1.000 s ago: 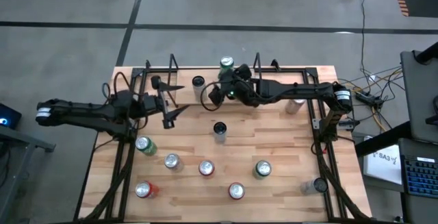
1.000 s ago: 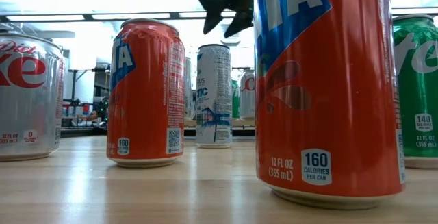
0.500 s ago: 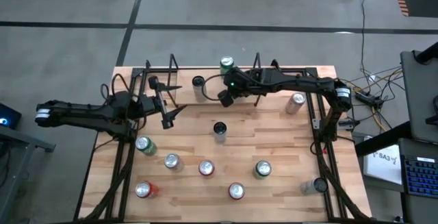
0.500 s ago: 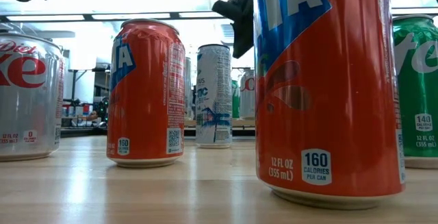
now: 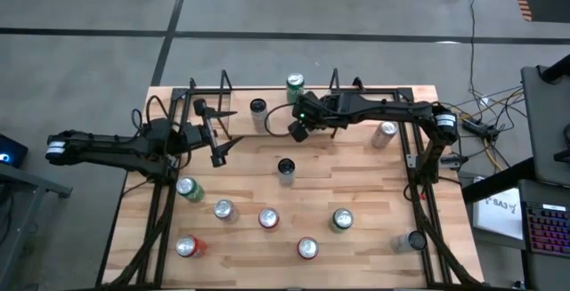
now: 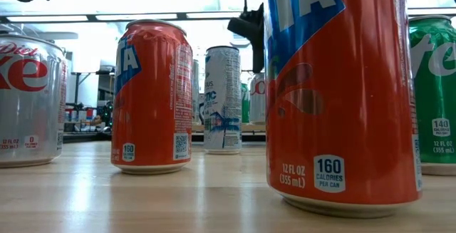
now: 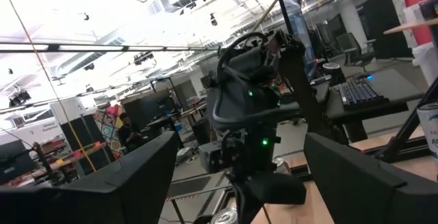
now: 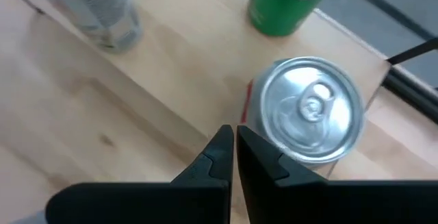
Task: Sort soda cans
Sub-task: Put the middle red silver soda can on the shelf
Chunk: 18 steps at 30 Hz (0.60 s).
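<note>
From above, the right gripper point(image 5: 298, 132) hangs near the back of the table point(image 5: 374, 202), fingers pinched together and empty; the left gripper point(image 5: 220, 131) waits wide open. Soda cans point(image 5: 268, 218) stand scattered. The right wrist view shows a silver-topped can point(image 8: 311, 111) just beside the closed tips. Between picks, I judge; next it must reopen over a can

Orange-and-blue can point(image 6: 342, 90), green can point(image 6: 433, 94), pale wooden table point(image 6: 214, 197).
</note>
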Motion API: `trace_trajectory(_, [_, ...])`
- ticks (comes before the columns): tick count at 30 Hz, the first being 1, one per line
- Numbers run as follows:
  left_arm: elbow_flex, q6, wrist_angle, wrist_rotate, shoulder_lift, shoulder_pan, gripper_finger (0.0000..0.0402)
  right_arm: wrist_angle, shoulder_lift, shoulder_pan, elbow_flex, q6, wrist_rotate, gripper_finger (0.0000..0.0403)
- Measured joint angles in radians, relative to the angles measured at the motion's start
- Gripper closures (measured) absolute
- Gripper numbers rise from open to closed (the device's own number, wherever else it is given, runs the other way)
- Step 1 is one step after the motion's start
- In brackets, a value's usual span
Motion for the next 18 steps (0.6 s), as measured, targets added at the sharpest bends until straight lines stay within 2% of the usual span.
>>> trace_trajectory(11, [0.0, 0.0, 0.002, 0.0, 0.0, 0.0, 0.0098, -0.04, 0.0, -0.025, 0.0, -0.02, 0.115, 0.0394])
trace_trajectory(18, [0.0, 0.0, 0.003, 0.0, 0.0, 0.0, 0.0098, -0.054, 0.001, -0.058, 0.0, -0.054, 0.136, 0.0394])
